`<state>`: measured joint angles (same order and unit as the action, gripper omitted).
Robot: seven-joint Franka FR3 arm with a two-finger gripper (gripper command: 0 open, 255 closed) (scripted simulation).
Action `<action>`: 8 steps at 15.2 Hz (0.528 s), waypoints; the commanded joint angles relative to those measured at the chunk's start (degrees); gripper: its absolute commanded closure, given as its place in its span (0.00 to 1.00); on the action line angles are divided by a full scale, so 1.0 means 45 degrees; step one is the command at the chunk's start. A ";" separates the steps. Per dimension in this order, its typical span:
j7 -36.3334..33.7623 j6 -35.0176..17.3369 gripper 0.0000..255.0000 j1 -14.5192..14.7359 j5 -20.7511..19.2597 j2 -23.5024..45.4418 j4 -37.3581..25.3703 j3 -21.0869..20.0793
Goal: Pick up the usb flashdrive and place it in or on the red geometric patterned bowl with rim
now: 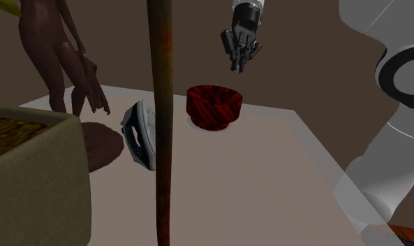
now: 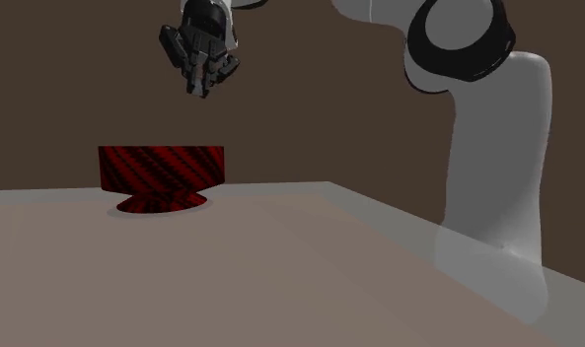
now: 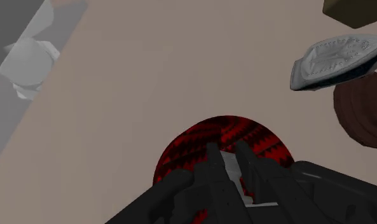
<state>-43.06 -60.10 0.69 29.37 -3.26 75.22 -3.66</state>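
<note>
Above the pale table [image 1: 282,182], before a brown wall [image 2: 329,99], the tool [image 1: 239,65] pinches a grey flashdrive [image 3: 230,167] over the red bowl [image 1: 213,106].

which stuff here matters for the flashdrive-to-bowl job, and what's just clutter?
Job: gripper; pale flashdrive clasped in it; red patterned bowl beneath.
Clutter: grey iron; brown figurine; brown pole; olive box.

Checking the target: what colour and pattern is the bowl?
The bowl is red with black slanted stripes; second exterior view shows it best.
</note>
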 commanded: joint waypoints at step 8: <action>-0.0196 -0.0790 1.00 0.0324 -0.0204 0.1853 -0.1245 -0.0267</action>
<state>-44.34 -62.80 2.08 28.64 5.43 68.40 -4.84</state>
